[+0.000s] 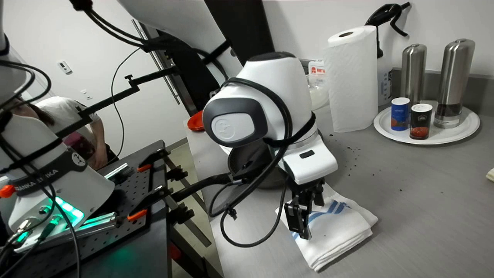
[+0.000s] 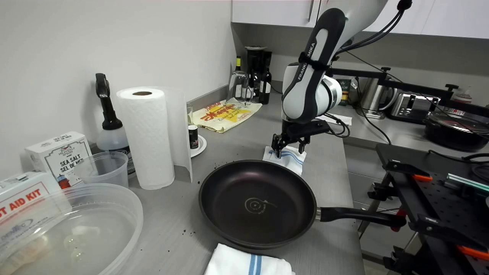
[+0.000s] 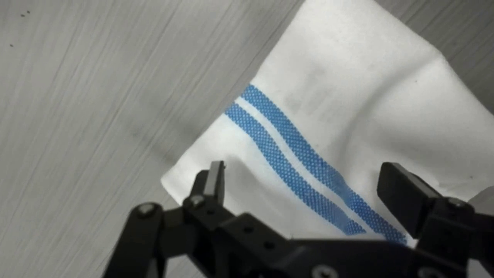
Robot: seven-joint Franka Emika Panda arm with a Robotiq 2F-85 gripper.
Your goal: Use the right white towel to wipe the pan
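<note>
The gripper (image 3: 303, 175) points down, jaws well apart over the towel (image 3: 347, 81), presumably to pinch a fold; whether it touches cloth is unclear. Above, the arm (image 2: 305, 88) bends downward. The pan (image 2: 256, 196) sits near, its handle (image 2: 361, 215) past the counter edge (image 2: 341, 179), likely leaving its inside free.

The place looks like a kitchen: white cupboards (image 2: 273, 11) above a counter (image 2: 359, 131) with a kettle (image 2: 370, 99) and toaster (image 2: 418, 109), plus a frying pan (image 2: 258, 221).
</note>
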